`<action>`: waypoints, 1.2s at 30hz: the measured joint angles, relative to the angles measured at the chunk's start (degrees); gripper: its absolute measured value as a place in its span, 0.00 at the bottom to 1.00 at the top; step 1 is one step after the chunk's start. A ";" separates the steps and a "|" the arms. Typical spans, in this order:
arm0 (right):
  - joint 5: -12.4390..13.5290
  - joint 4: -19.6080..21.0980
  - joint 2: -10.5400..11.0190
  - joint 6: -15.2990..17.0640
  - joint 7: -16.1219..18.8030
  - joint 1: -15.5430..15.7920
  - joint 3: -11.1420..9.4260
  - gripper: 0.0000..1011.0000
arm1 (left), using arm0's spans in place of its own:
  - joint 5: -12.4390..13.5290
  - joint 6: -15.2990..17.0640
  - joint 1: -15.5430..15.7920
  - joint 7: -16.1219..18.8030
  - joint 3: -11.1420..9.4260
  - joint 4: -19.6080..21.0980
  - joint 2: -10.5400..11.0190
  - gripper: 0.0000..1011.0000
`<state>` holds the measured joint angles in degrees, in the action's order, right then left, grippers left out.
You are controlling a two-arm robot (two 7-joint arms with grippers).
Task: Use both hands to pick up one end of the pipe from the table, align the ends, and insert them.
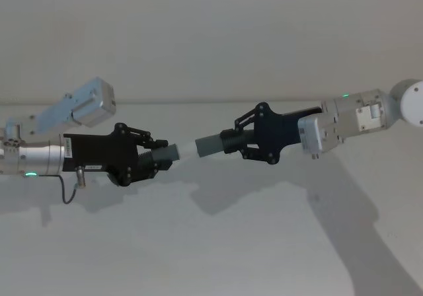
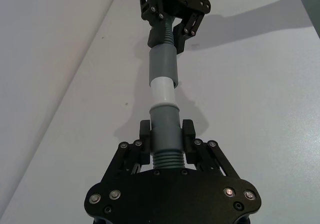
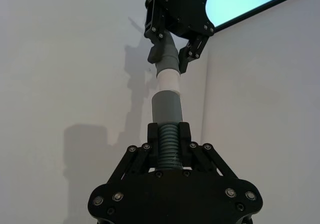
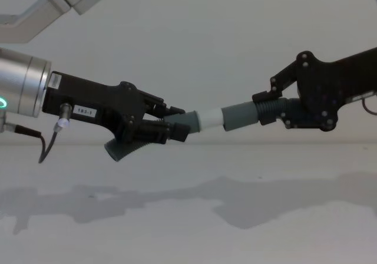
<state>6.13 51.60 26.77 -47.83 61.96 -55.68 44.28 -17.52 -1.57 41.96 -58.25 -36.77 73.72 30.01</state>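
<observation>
Both pipe pieces hang in the air above the white table (image 1: 198,243). My left gripper (image 1: 162,156) is shut on the dark-grey piece (image 2: 165,129) with the white tip (image 2: 163,91). My right gripper (image 1: 230,143) is shut on the ribbed section (image 3: 168,144) of the other piece, whose wide grey mouth (image 3: 166,106) faces the tip. The two pieces lie nearly in one line. The white tip (image 4: 211,118) meets the mouth (image 4: 238,115), with a white band showing between the grey parts. How deep the tip sits I cannot tell.
A plain pale wall (image 1: 211,38) rises behind the table. The arms' shadows (image 1: 238,197) fall on the bare surface below the pipe. A thin black cable (image 1: 69,190) hangs from my left wrist.
</observation>
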 joint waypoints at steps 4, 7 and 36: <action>0.11 -0.11 -0.03 0.06 -0.03 -0.13 0.17 0.21 | 0.00 0.00 0.00 0.00 0.00 0.00 0.00 0.33; 0.16 -0.17 -0.03 0.09 -0.05 -0.25 0.30 0.21 | -0.01 0.00 0.00 -0.01 0.00 0.00 -0.01 0.34; 1.02 -0.76 0.38 -0.45 0.18 -1.40 1.59 0.21 | -0.01 0.00 0.00 -0.04 -0.01 0.01 0.00 0.34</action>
<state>7.15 50.84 27.15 -48.29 62.14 -57.08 45.87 -17.52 -1.57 41.96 -58.28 -36.77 73.73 30.00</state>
